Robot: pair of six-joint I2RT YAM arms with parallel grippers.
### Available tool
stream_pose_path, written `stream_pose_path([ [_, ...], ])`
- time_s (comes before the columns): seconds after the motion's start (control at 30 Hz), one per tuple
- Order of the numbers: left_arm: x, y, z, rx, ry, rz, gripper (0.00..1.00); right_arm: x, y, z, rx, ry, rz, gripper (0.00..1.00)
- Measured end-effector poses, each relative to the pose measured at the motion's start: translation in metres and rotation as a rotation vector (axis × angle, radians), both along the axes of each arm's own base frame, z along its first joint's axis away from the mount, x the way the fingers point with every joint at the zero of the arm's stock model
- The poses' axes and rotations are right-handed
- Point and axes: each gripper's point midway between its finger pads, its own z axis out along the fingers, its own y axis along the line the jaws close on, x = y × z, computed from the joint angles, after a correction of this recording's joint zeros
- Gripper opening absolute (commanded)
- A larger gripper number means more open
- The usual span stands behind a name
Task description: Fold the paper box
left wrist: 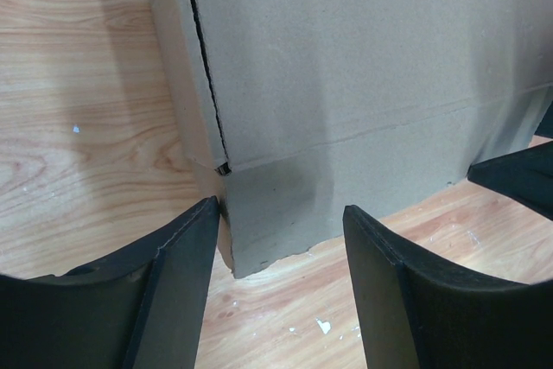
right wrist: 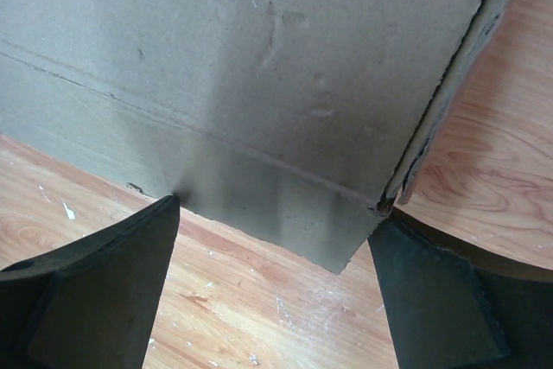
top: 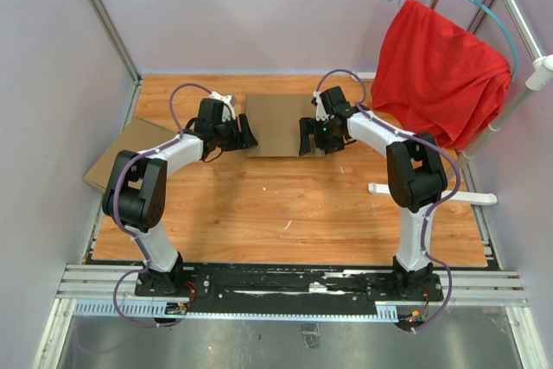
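Note:
The paper box (top: 276, 124) lies at the back middle of the wooden table as a shallow closed brown cardboard box. My left gripper (top: 245, 140) is open at its near left corner. In the left wrist view the box's front wall (left wrist: 285, 205) stands between the spread fingers (left wrist: 177, 283) and the side flap edge shows at the left. My right gripper (top: 308, 146) is open at the near right corner. In the right wrist view the front wall (right wrist: 276, 205) stands between the fingers (right wrist: 112, 291). Neither gripper holds anything.
A lighter tan cardboard box (top: 121, 155) lies at the table's left edge. A red cloth (top: 441, 75) hangs on a teal hanger from a white rack at the back right, whose base bar (top: 432, 192) lies on the table by the right arm.

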Motion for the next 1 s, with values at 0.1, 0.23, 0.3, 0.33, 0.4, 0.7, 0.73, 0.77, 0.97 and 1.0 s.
stream_pose_path([
  [0.1, 0.000, 0.000, -0.001, 0.000, 0.000, 0.000, 0.64, -0.001, 0.000, -0.003, -0.001, 0.002, 0.000, 0.89],
  [0.23, -0.002, 0.001, -0.004, 0.005, 0.004, 0.002, 0.64, -0.001, -0.001, -0.006, -0.001, -0.001, -0.001, 0.91],
  [0.3, -0.003, 0.002, -0.006, 0.009, 0.006, 0.005, 0.63, -0.002, -0.002, -0.008, -0.007, 0.002, -0.003, 0.92],
  [0.33, -0.004, 0.003, -0.008, 0.014, 0.010, 0.006, 0.63, -0.002, -0.003, -0.009, -0.012, 0.003, -0.006, 0.92],
  [0.4, -0.007, 0.005, -0.013, 0.023, 0.020, 0.010, 0.63, -0.003, -0.005, -0.011, -0.022, 0.003, -0.009, 0.92],
  [0.7, -0.012, 0.022, -0.033, 0.100, 0.030, 0.072, 0.63, 0.000, -0.015, -0.009, -0.068, -0.034, -0.022, 0.91],
  [0.73, -0.011, 0.023, -0.034, 0.105, 0.024, 0.081, 0.63, 0.001, -0.016, -0.009, -0.071, -0.042, -0.022, 0.91],
  [0.77, -0.009, 0.024, -0.034, 0.108, 0.017, 0.091, 0.63, 0.003, -0.015, -0.008, -0.070, -0.050, -0.022, 0.91],
  [0.97, 0.002, 0.026, -0.037, 0.132, -0.030, 0.132, 0.63, 0.005, -0.017, -0.003, -0.071, -0.092, -0.004, 0.83],
  [1.0, 0.002, 0.027, -0.038, 0.134, -0.040, 0.136, 0.63, 0.003, -0.018, 0.001, -0.071, -0.102, 0.002, 0.81],
])
